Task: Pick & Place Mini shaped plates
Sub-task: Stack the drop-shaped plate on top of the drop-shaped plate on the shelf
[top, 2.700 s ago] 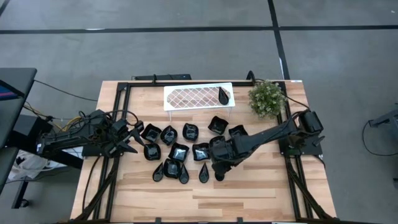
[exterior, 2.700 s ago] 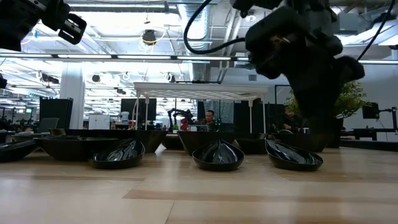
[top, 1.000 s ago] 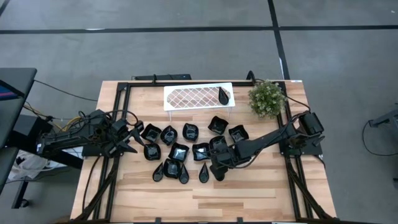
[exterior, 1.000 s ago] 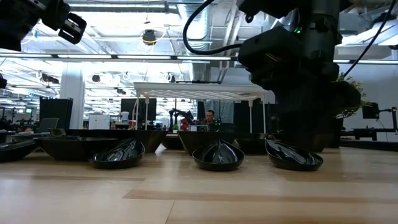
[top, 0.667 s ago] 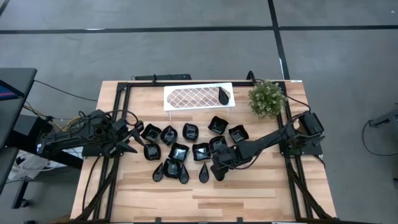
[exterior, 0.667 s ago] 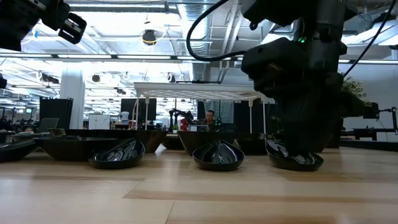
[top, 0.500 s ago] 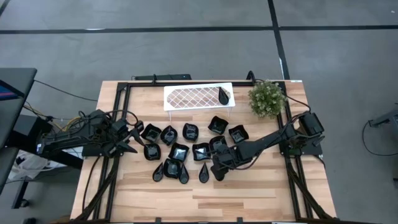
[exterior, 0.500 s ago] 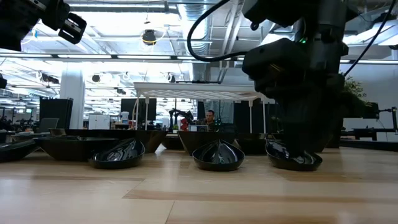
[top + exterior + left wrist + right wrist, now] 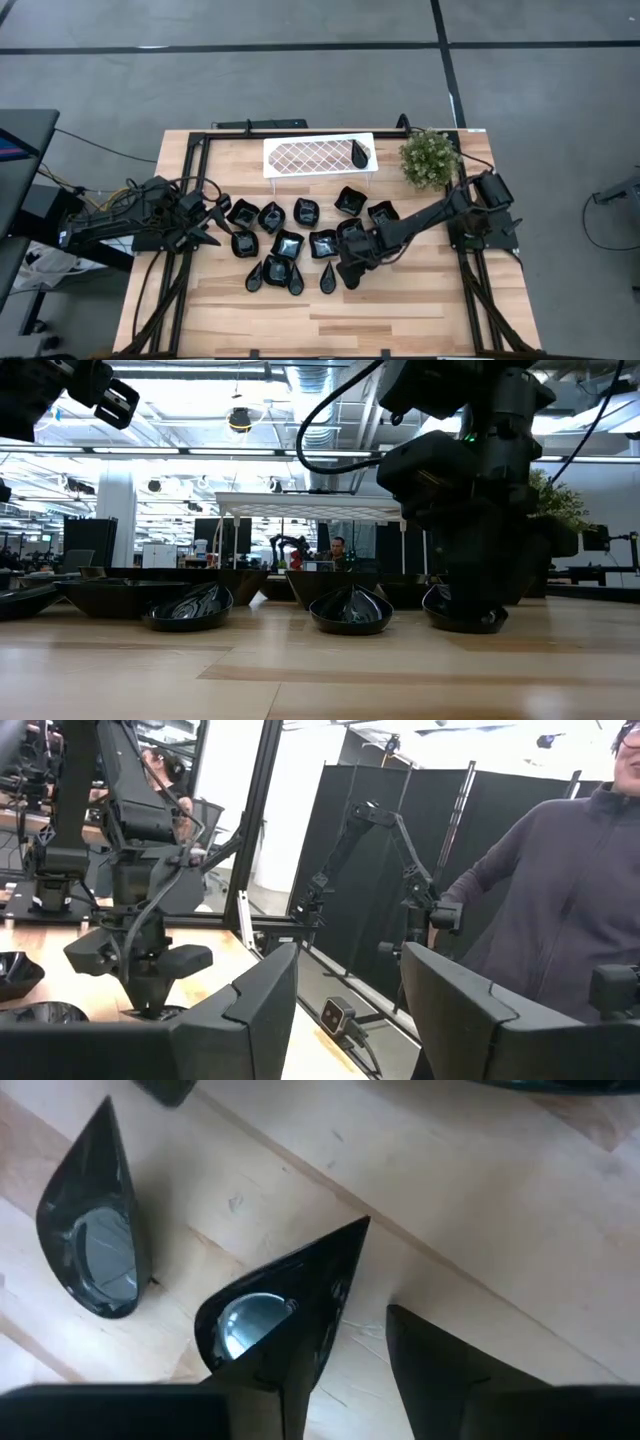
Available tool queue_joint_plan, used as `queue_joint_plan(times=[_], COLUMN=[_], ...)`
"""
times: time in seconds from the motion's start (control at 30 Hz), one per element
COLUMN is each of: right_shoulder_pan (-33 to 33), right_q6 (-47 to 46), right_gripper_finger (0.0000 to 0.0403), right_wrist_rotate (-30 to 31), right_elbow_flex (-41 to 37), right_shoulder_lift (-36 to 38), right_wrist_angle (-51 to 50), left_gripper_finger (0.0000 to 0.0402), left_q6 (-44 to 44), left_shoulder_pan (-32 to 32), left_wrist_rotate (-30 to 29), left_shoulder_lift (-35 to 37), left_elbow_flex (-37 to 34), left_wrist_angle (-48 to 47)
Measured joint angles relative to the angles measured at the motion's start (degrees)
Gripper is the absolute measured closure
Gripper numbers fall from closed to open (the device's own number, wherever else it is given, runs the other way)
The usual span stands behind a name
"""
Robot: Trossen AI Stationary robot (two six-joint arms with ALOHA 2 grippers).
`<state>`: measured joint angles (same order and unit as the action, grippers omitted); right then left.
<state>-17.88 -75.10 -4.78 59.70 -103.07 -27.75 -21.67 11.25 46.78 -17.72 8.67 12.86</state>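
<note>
Several glossy black mini shaped plates (image 9: 290,240) lie in a cluster on the middle of the wooden table. One teardrop plate (image 9: 359,153) rests on the white lattice tray (image 9: 300,156). My right gripper (image 9: 346,276) points steeply down at the cluster's near right, open around one long side of a teardrop plate (image 9: 262,1318), which rests on the wood (image 9: 462,622). A second teardrop plate (image 9: 92,1235) lies free beside it. My left gripper (image 9: 350,990) waits open and level above the table's left side (image 9: 212,225). My right gripper comes from above, slanting steeply down. One finger (image 9: 268,1405) covers part of the teardrop plate's near long side and meets it there; the exact spot is hidden by the finger. The other finger (image 9: 450,1370) stands outside the plate's long rim (image 9: 335,1295), bare wood between. The plate's base is on the table.
A green plant (image 9: 430,158) stands at the far right corner. Black frame rails (image 9: 190,190) run along the left, right and far edges. Bare wood (image 9: 330,320) lies near the front edge. A person in a grey top (image 9: 570,890) shows beyond the table.
My right gripper has sunk onto the teardrop plate at the cluster's near right. That plate has slid a little toward the table's left while staying on the wood.
</note>
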Motion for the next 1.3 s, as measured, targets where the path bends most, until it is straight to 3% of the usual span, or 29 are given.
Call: queue_joint_plan(times=[0.7, 0.93, 1.3], right_shoulder_pan=[-0.06, -0.17, -0.10], right_q6=[0.43, 3.10, 3.05], right_gripper_finger=[0.0354, 0.0396, 0.0399], right_wrist_rotate=[0.25, 0.56, 0.41], right_elbow_flex=[1.07, 3.51, 3.72], right_shoulder_lift=[-0.17, -0.17, -0.11], right_wrist_angle=[-0.80, -1.53, -1.77], left_gripper_finger=[0.0219, 0.0219, 0.0219], left_q6=[0.00, 0.00, 0.00], left_shoulder_pan=[0.00, -0.02, -0.02], left_wrist_rotate=[0.00, 0.00, 0.00], left_shoulder_lift=[0.00, -0.02, -0.02], left_elbow_flex=[0.00, 0.00, 0.00], left_wrist_angle=[0.52, 0.86, 1.29])
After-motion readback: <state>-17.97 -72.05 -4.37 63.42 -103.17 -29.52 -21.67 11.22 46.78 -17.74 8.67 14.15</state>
